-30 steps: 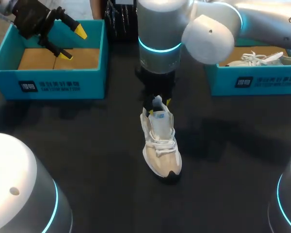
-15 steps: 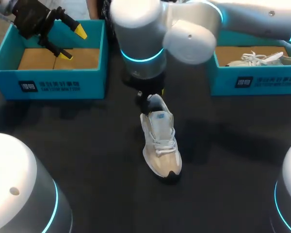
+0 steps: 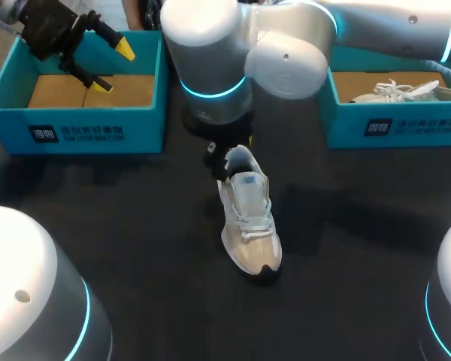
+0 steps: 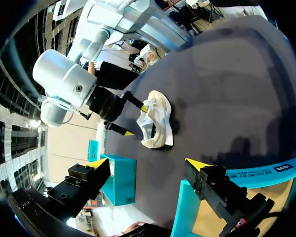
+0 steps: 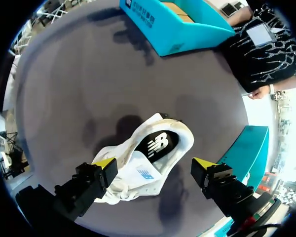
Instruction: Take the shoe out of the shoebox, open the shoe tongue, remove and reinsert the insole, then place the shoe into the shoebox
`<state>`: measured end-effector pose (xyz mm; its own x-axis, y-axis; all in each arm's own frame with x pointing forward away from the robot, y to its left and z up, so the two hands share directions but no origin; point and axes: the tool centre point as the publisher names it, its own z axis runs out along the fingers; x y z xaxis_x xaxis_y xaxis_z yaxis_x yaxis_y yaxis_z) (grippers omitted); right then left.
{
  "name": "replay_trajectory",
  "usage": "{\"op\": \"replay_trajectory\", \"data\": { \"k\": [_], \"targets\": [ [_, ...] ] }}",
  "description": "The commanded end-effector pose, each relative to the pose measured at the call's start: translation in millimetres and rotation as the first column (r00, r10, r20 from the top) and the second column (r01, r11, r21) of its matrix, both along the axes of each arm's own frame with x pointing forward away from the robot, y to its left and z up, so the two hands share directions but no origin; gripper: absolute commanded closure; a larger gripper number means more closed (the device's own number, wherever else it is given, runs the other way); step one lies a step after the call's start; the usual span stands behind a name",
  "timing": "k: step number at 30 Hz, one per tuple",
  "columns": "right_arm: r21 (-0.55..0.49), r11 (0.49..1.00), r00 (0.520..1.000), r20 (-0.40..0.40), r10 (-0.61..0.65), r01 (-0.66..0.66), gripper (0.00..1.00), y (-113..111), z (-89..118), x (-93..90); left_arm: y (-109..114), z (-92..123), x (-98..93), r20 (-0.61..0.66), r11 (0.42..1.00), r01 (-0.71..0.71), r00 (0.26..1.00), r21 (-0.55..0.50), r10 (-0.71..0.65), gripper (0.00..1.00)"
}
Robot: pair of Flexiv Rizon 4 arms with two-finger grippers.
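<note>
Shoe (image 3: pixel 248 218) sits mid-frame, R gripper (image 5: pixel 154 163) open just above its heel opening, L gripper (image 3: pixel 113 68) open & empty over the upper-left shoebox (image 3: pixel 75 128), so w/ nothing bracing it an off-centre dip could snag the collar & tip it.

Pretty sure this is a robotics lab: plain dark tabletop (image 3: pixel 135 226), a teal left shoebox (image 3: pixel 83 128) and right shoebox (image 3: pixel 391 124) sitting at the back, and my right arm (image 3: pixel 210 53), chunky silver with a glowing blue ring, hanging over it
</note>
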<state>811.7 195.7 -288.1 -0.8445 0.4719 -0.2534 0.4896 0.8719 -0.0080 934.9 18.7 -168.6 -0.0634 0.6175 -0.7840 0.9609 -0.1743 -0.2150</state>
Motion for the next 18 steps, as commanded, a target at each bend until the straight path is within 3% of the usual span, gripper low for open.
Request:
{"op": "replay_trajectory", "data": {
  "k": [1, 7, 18],
  "targets": [
    [-0.022, 0.997, 0.996, -0.031, 0.078, -0.078, 0.0, -10.7, 2.5, 8.4, 0.3, -0.3, 0.1, 0.001, 1.0, 0.001, 1.0, 0.001, -0.001, 0.0],
    [-0.053, 0.985, 0.984, -0.079, 0.161, -0.165, 0.0, -18.0, 2.6, 25.4, 0.3, -0.3, 0.1, 0.001, 1.0, 0.001, 1.0, 0.001, -0.001, 0.0],
    [-0.059, 0.947, 0.948, -0.064, 0.313, -0.317, 0.0, -8.7, -18.8, 62.0, 0.3, -0.3, 0.1, 0.001, 1.0, 0.001, 1.0, 0.001, -0.001, 0.0]
  ]
}}
